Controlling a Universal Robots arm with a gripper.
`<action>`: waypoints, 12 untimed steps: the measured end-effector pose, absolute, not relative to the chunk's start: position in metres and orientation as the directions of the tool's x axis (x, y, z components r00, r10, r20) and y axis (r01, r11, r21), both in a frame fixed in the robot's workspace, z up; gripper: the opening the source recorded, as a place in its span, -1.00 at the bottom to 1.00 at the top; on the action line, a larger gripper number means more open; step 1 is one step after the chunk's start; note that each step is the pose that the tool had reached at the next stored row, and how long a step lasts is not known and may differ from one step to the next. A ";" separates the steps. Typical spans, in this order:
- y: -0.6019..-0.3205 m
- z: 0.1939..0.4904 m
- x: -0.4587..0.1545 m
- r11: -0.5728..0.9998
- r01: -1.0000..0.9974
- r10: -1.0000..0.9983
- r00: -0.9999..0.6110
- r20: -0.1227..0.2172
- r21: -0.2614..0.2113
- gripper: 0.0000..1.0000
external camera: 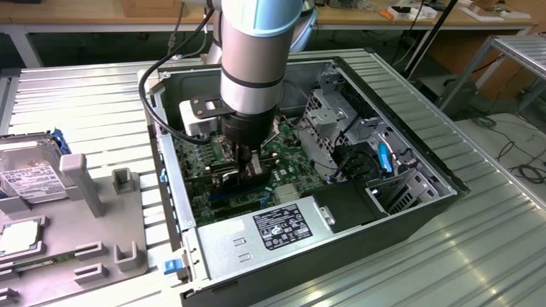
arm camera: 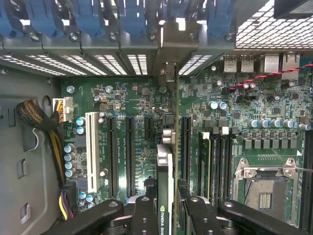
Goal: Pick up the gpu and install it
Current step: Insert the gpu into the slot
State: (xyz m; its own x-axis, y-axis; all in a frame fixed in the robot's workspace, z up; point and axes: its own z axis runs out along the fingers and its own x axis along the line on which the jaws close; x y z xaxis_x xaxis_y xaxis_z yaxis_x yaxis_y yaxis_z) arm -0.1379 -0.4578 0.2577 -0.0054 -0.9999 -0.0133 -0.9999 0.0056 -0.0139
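- Ribbed metal worktop [external camera: 94, 96], brightly and evenly lit.
- Wooden benches [external camera: 358, 22] along far edge.
- Grey floor [external camera: 503, 128] with loose cables [external camera: 525, 169] at exterior view's right.

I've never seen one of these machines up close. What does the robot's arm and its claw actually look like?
The arm is a thick, round, silver-grey metal tube with a pale blue cap at its joint and a black ring around it. A black cable loops beside it. Below, a black cylinder narrows to the gripper, which has two black metal fingers with round bolts.
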 end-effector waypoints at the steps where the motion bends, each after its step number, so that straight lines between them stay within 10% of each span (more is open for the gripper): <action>1: -0.458 0.257 -0.138 0.006 -1.000 -1.000 -0.005 -0.013 -0.014 -0.47; 12: -0.458 0.255 -0.138 0.006 -1.000 -1.000 -0.005 -0.014 -0.014 -0.47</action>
State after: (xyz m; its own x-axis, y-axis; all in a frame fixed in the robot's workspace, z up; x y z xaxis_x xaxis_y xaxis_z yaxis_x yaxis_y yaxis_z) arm -0.1379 -0.4578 0.2547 -0.0054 -0.9999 -0.0136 -0.9999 0.0056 -0.0141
